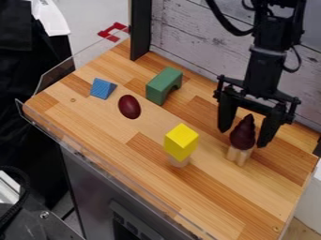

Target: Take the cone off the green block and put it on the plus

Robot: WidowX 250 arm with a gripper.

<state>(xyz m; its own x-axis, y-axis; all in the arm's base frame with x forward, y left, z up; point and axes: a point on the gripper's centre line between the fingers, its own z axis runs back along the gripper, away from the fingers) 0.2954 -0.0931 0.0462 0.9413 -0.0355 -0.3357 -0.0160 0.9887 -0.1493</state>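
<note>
Where cone [243, 135] overlaps, plus [238, 156] is hidden.

Between your fingers [270, 127], the cone [242, 136] looked ridged; the plus [239, 155] beneath it looked like matt, bare wood.

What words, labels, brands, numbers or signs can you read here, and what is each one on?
There are none I can read.
Control panel below the wooden tabletop: small marks, too small to make out.
Green block, yellow block, blue block, dark red egg, cone: no lettering on the sides in view.
</note>
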